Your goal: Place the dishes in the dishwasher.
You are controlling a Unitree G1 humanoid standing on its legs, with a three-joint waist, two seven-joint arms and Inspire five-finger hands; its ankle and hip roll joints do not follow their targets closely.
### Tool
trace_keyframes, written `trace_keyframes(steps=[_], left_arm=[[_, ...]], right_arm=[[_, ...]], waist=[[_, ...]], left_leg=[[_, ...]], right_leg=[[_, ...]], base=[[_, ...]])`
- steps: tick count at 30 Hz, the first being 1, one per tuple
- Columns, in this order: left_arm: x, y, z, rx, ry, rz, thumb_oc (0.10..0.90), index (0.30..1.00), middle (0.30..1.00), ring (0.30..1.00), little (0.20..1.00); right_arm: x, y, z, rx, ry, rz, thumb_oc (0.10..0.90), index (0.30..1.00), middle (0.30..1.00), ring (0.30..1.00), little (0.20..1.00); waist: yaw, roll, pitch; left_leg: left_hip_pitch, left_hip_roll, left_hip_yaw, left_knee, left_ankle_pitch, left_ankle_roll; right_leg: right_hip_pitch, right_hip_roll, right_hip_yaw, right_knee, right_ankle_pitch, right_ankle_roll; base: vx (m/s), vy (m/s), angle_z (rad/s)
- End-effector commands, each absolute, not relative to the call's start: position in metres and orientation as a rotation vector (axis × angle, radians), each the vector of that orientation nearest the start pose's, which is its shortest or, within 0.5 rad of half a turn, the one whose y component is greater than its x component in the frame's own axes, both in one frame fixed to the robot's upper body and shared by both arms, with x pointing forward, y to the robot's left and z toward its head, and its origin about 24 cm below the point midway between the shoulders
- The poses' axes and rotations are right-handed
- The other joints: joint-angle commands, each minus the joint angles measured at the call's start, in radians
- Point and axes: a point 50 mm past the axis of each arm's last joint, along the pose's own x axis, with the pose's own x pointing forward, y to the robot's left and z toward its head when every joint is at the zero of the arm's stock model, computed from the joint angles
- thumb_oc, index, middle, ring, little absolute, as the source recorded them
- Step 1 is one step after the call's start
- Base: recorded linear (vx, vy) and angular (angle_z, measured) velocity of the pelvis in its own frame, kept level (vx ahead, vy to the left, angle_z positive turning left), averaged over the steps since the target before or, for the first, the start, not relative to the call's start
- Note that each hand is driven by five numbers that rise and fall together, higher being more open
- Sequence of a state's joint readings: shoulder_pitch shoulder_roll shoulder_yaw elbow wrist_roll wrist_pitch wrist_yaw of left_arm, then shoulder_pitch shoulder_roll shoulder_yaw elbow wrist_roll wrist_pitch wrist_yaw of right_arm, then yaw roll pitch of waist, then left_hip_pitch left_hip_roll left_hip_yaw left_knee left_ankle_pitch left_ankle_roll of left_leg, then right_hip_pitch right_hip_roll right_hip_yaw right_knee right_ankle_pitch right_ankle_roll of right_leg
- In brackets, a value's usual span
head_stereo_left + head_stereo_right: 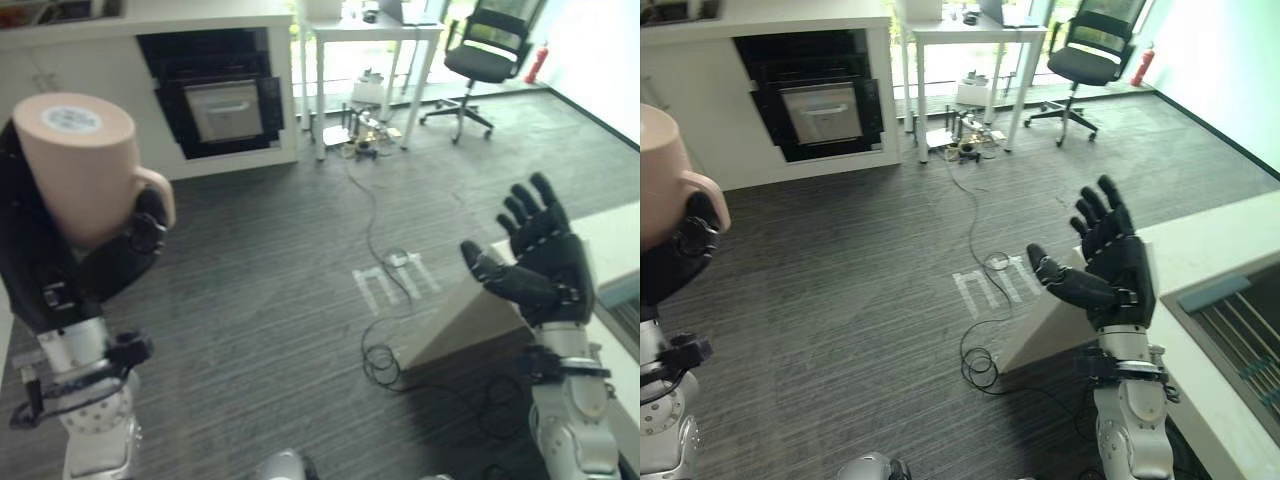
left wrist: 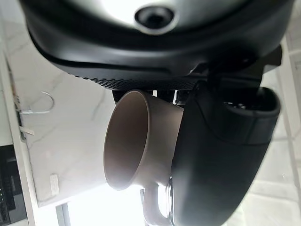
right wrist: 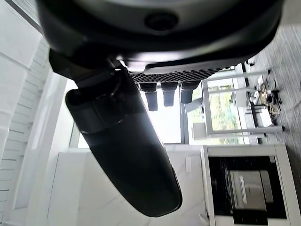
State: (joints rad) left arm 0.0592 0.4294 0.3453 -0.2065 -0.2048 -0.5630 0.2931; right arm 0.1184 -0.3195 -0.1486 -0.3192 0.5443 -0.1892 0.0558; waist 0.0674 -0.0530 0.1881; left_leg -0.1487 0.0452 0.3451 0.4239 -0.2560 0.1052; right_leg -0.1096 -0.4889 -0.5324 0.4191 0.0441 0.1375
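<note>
- Left hand (image 1: 60,270) curls round an upturned pink mug (image 1: 85,165), raised at the scene's left.
- Round sticker (image 1: 71,119) on its base; print unreadable.
- Left wrist view shows the mug's hollow mouth.
- Right hand (image 1: 1118,265) spread, empty, beside a white counter (image 1: 1230,240).

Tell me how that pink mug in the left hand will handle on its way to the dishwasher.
The mug looks rigid and glazed, so probably slippery and breakable if dropped. The left hand holds it bottom up, fingers curled round the body, so it likely won't tip. It looks empty, so probably light. The right hand is open and free.
</note>
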Motion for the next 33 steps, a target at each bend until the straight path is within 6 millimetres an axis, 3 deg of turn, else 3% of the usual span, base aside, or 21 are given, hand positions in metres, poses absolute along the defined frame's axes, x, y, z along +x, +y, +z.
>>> trace_keyframes(steps=[1,4,6,10,17,18,21,23,24,25,26,27,29,32,33], left_arm=[[0.193,0.261,0.224,0.269,-1.107,0.281,0.4,0.3,0.3,0.3,0.3],[0.199,0.253,0.228,0.269,-1.103,0.288,0.4,0.3,0.3,0.3,0.3],[0.198,0.255,0.222,0.124,-1.075,0.313,0.4,0.3,0.3,0.3,0.3],[0.192,0.259,0.218,0.098,-1.072,0.374,0.4,0.3,0.3,0.3,0.3],[0.188,0.257,0.218,0.158,-1.072,0.374,0.4,0.3,0.3,0.3,0.3],[0.187,0.248,0.203,-0.064,-1.067,0.218,0.4,0.3,0.3,0.3,0.3],[0.192,0.237,0.205,-0.056,-1.08,0.198,0.4,0.3,0.3,0.3,0.3],[0.192,0.238,0.204,-0.061,-1.065,0.197,0.4,0.3,0.3,0.3,0.3],[0.192,0.239,0.203,-0.067,-1.054,0.2,0.4,0.3,0.3,0.3,0.3],[0.192,0.24,0.202,-0.076,-1.042,0.201,0.4,0.3,0.3,0.3,0.3],[0.191,0.24,0.2,-0.077,-1.039,0.201,0.4,0.3,0.3,0.3,0.3],[0.188,0.243,0.198,-0.073,-1.029,0.212,0.4,0.3,0.3,0.3,0.3],[0.187,0.246,0.195,-0.064,-1.012,0.226,0.4,0.3,0.3,0.3,0.3],[0.186,0.248,0.193,-0.043,-0.995,0.239,0.4,0.3,0.3,0.3,0.3],[0.183,0.248,0.19,-0.02,-1.002,0.239,0.4,0.3,0.3,0.3,0.3]], right_arm=[[0.204,-0.248,0.176,0.123,-0.713,-0.031,0.8,0.9,0.9,0.9,0.9],[0.208,-0.247,0.185,0.08,-0.718,0.023,0.8,0.9,0.9,0.9,0.9],[0.209,-0.247,0.186,0.111,-0.721,0.022,0.8,0.9,0.9,0.9,0.9],[0.219,-0.229,0.197,0.098,-0.736,0.063,0.8,0.9,0.9,0.9,0.9],[0.219,-0.228,0.196,0.071,-0.713,0.085,0.8,0.9,0.9,0.9,0.9],[0.212,-0.229,0.192,-0.067,-0.708,0.139,0.8,0.9,0.9,0.9,0.9],[0.214,-0.228,0.19,-0.042,-0.688,0.143,0.8,0.9,0.9,0.9,0.9],[0.214,-0.229,0.192,-0.05,-0.694,0.145,0.8,0.9,0.9,0.9,0.9],[0.213,-0.23,0.193,-0.054,-0.695,0.149,0.8,0.9,0.9,0.9,0.9],[0.213,-0.232,0.193,-0.059,-0.69,0.148,0.8,0.9,0.9,0.9,0.9],[0.212,-0.232,0.192,-0.061,-0.686,0.145,0.8,0.9,0.9,0.9,0.9],[0.212,-0.233,0.19,-0.061,-0.681,0.145,0.8,0.9,0.9,0.9,0.9],[0.214,-0.231,0.19,-0.057,-0.679,0.148,0.8,0.9,0.9,0.9,0.9],[0.214,-0.229,0.189,-0.056,-0.674,0.16,0.8,0.9,0.9,0.9,0.9],[0.207,-0.23,0.185,-0.054,-0.672,0.163,0.8,0.9,0.9,0.9,0.9]], waist=[[-0.094,0.004,-0.081],[-0.092,-0.002,-0.093],[-0.068,-0.004,-0.1],[-0.028,0.014,-0.115],[-0.022,0.031,-0.12],[-0.104,0.026,-0.052],[-0.112,0.027,-0.068],[-0.104,0.018,-0.065],[-0.1,0.008,-0.061],[-0.087,-0.016,-0.049],[-0.072,-0.035,-0.033],[-0.06,-0.04,-0.014],[-0.055,-0.029,-0.007],[-0.052,0.024,-0.003],[-0.044,0.05,-0.011]], left_leg=[[0.087,0.086,-0.102,-0.124,0.044,-0.173],[0.069,0.075,-0.142,-0.124,0.04,-0.168],[0.056,0.08,-0.158,-0.124,0.045,-0.173],[0.052,0.092,-0.192,-0.124,0.054,-0.183],[0.047,0.11,-0.213,-0.124,0.065,-0.201],[0.053,0.064,-0.158,-0.124,0.067,-0.178],[0.059,0.059,-0.171,-0.124,0.065,-0.183],[0.074,0.043,-0.159,-0.124,0.093,-0.19],[0.088,0.034,-0.14,-0.124,0.135,-0.195],[0.099,0.02,-0.123,-0.124,0.222,-0.211],[0.077,0.01,-0.123,-0.062,0.277,-0.224],[0.029,0.019,-0.13,-0.006,0.3,-0.231],[0.02,0.062,-0.091,-0.119,0.293,-0.223],[-0.074,0.164,-0.077,-0.124,0.211,-0.225],[-0.166,0.184,-0.149,-0.124,0.262,-0.25]], right_leg=[[-0.044,0.13,0.186,-0.119,-0.023,0.063],[-0.044,0.169,0.246,-0.119,-0.075,0.057],[-0.029,0.173,0.246,-0.119,-0.102,0.06],[0.017,0.199,0.234,-0.119,-0.159,0.051],[0.044,0.22,0.22,-0.119,-0.19,0.033],[0.0,0.404,0.381,-0.119,-0.217,-0.038],[-0.002,0.417,0.384,-0.119,-0.223,-0.048],[0.008,0.415,0.386,-0.119,-0.227,-0.057],[0.016,0.408,0.385,-0.119,-0.23,-0.065],[0.029,0.388,0.384,-0.119,-0.231,-0.076],[0.042,0.373,0.382,-0.119,-0.23,-0.086],[0.056,0.373,0.382,-0.119,-0.231,-0.093],[0.064,0.379,0.38,-0.119,-0.24,-0.078],[0.081,0.396,0.368,-0.119,-0.261,-0.048],[0.12,0.42,0.402,-0.119,-0.282,-0.044]], base=[[0.11,0.104,2.22],[0.04,0.026,1.17],[-0.04,-0.089,0.39],[0.01,-0.13,0.36],[-0.02,-0.066,0.14],[-0.01,-0.043,0.01],[0.04,-0.063,0.2],[0.08,-0.08,-0.01],[0.1,-0.109,0.0],[0.09,-0.153,-0.03],[0.1,-0.144,0.01],[0.11,-0.061,0.08],[0.18,0.1,0.24],[0.29,0.318,0.16],[0.41,0.387,0.2]])
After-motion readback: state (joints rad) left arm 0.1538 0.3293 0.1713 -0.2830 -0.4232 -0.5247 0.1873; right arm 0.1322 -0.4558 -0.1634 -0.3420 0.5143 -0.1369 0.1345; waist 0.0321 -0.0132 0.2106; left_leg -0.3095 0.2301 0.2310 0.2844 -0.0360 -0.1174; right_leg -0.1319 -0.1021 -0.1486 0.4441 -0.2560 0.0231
